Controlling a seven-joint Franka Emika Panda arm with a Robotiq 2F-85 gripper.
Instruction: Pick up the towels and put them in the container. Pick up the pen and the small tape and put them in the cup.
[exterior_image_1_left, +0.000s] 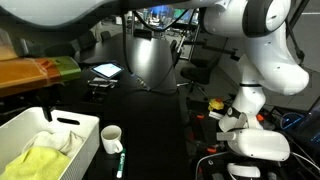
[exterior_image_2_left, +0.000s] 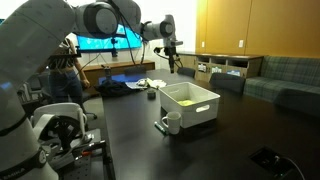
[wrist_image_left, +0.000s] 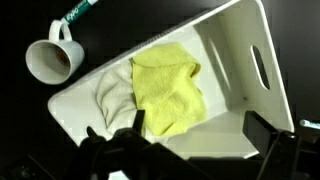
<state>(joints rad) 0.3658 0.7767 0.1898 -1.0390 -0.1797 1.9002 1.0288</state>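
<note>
A white container (wrist_image_left: 235, 60) holds a yellow towel (wrist_image_left: 168, 92) and a white towel (wrist_image_left: 115, 95), lying side by side. A white cup (wrist_image_left: 55, 60) stands just outside the container's corner, and a green-and-white pen (wrist_image_left: 80, 12) lies on the dark table beyond it. My gripper (wrist_image_left: 198, 135) is open and empty, hovering above the container. In an exterior view the gripper (exterior_image_2_left: 172, 62) hangs high over the container (exterior_image_2_left: 190, 100), with the cup (exterior_image_2_left: 172, 123) at the near corner. The container (exterior_image_1_left: 40, 125), cup (exterior_image_1_left: 111, 138) and pen (exterior_image_1_left: 120, 165) also show in an exterior view. I cannot make out the small tape.
The table top (exterior_image_2_left: 130, 130) is black. A tablet (exterior_image_1_left: 106, 70) and a grey rounded object (exterior_image_1_left: 150, 60) sit at its far side. The robot base (exterior_image_1_left: 255, 145) with cables stands beside the table. Clutter (exterior_image_2_left: 125, 87) lies behind the container.
</note>
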